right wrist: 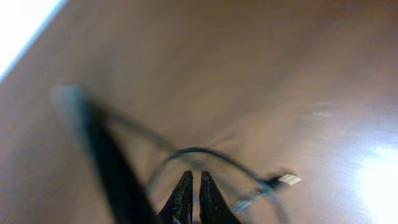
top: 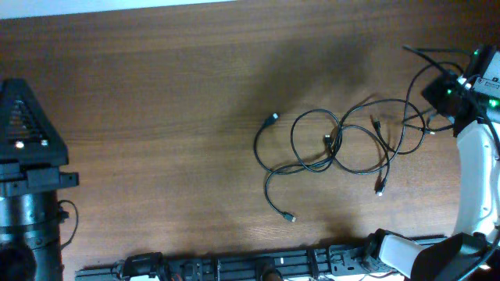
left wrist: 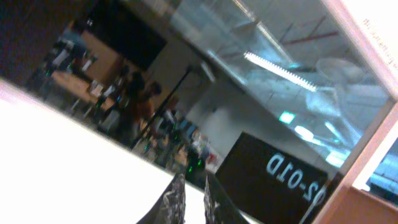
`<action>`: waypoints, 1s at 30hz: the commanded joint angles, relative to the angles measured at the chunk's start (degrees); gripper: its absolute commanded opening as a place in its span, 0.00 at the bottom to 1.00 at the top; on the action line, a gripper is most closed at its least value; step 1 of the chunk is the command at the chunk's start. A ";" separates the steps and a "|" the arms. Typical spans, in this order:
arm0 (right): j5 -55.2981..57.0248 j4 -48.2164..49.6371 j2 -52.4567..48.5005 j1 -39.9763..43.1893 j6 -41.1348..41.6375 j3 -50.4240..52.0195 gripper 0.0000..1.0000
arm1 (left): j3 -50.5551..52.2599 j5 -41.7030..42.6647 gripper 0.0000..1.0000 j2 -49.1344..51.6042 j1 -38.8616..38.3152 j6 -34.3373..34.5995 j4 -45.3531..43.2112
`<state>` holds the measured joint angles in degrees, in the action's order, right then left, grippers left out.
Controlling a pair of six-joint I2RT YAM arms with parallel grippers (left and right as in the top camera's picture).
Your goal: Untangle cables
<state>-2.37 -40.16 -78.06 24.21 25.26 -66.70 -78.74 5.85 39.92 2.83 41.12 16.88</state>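
**Overhead view.** The wooden desk [top: 156,117] carries the cables [top: 328,140], thin black cords lying in overlapping loops just beside the right arm [top: 476,172], on the side facing the desk's middle. The loops cross one another several times. The strands nearest the right arm run up to its dark head with green lights. Three loose ends reach away from the right arm: one plug [top: 273,118] at the far end of the heap, a second plug [top: 291,218] toward the desk's near edge, and a third plug [top: 380,190] closest to the arm's white link. The left arm [top: 27,203] stands well apart from the right arm, at the opposite edge of the desk.

**Right wrist view.** The right pincer [right wrist: 193,177] is closed to a thin slit, with nothing seen between its tips. One cable loop [right wrist: 199,150] arcs just ahead of the tips, and a pale plug [right wrist: 287,180] lies near them on the desk [right wrist: 249,62].

**Left wrist view.** The left pincer [left wrist: 191,183] is likewise closed to a narrow slit and holds nothing; it points at the room, not the desk.
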 commanded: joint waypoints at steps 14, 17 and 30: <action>-43.54 9.16 0.24 -27.08 -8.50 -13.38 0.04 | -0.76 36.68 0.27 17.94 0.33 -11.76 9.64; -43.32 9.16 0.24 -30.64 -9.44 -18.32 0.04 | -0.76 41.18 0.29 21.07 0.33 -14.19 9.77; -32.52 8.39 0.24 -33.94 -15.17 -39.15 0.04 | -0.76 53.37 0.31 27.15 0.33 -21.35 9.79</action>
<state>-38.74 -31.46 -78.04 -9.43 15.81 -102.87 -79.09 56.34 67.09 2.98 22.11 26.81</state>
